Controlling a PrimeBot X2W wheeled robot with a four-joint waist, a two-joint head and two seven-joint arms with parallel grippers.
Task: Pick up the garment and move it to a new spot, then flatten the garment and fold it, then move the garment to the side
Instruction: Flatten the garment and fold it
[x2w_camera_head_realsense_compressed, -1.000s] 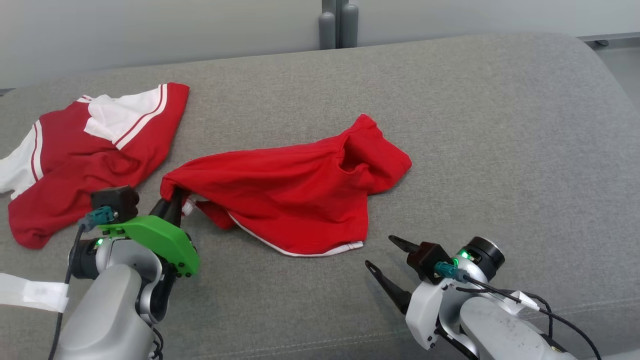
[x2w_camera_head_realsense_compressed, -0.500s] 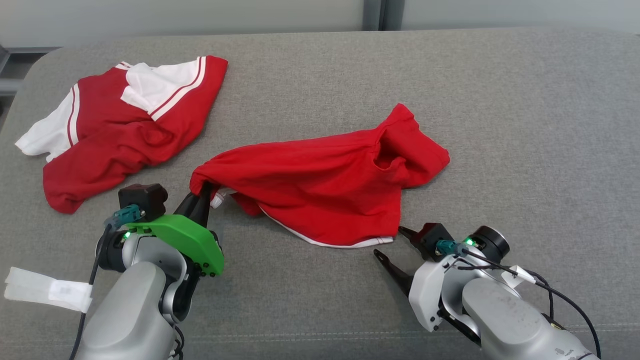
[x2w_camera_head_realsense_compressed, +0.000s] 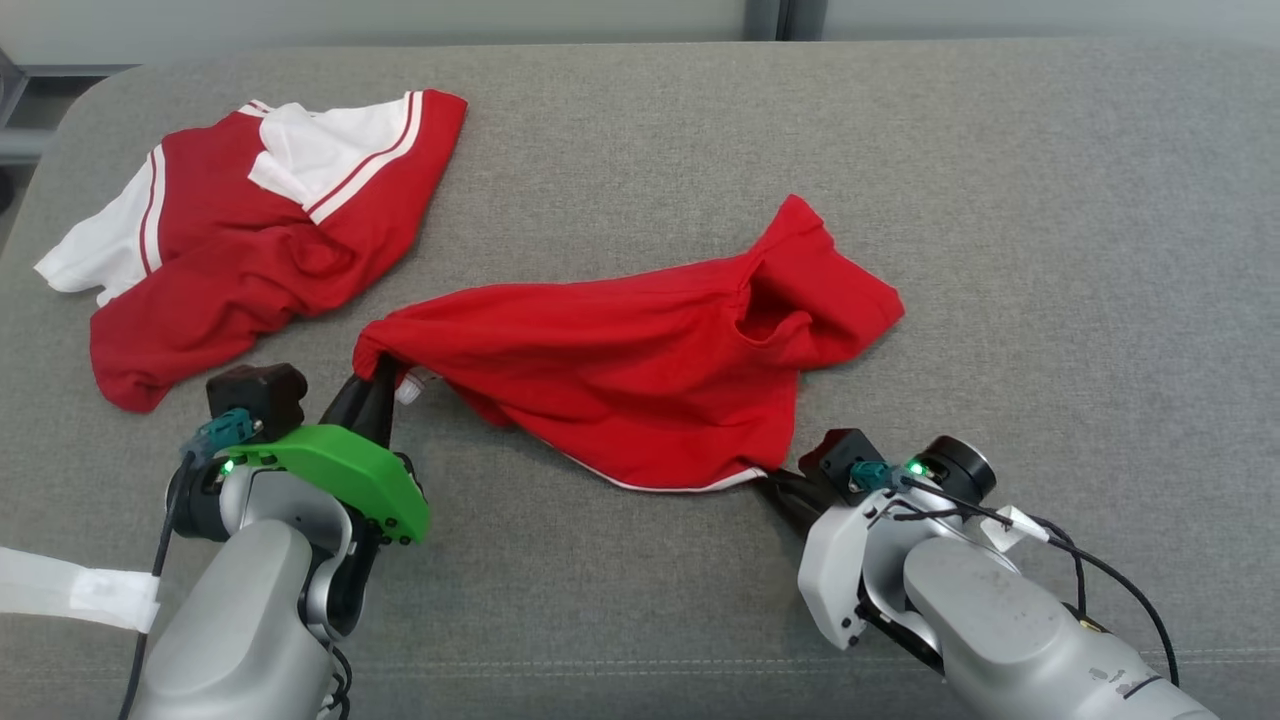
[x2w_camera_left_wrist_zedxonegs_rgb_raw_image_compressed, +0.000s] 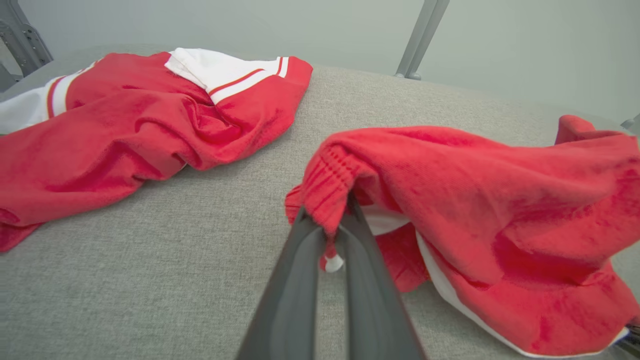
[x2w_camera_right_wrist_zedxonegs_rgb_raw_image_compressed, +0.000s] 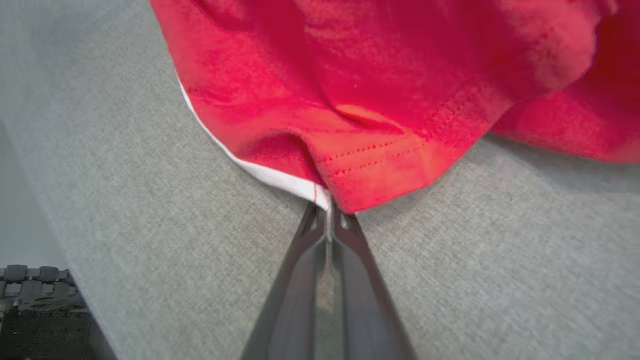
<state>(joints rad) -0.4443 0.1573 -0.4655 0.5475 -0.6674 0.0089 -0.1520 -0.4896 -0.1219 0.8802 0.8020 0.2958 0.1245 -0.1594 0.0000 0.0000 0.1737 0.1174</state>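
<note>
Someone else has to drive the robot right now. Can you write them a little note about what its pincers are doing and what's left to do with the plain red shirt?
Grips: the left pincer is shut on the ribbed edge at the left end of the red garment. The right pincer is shut on its near, white-trimmed hem corner.
Where: the garment lies crumpled mid-way along the grey cushion. A red-and-white garment lies apart, far left.
Done: both grips taken.
Left: flatten, fold, move aside.
</note>
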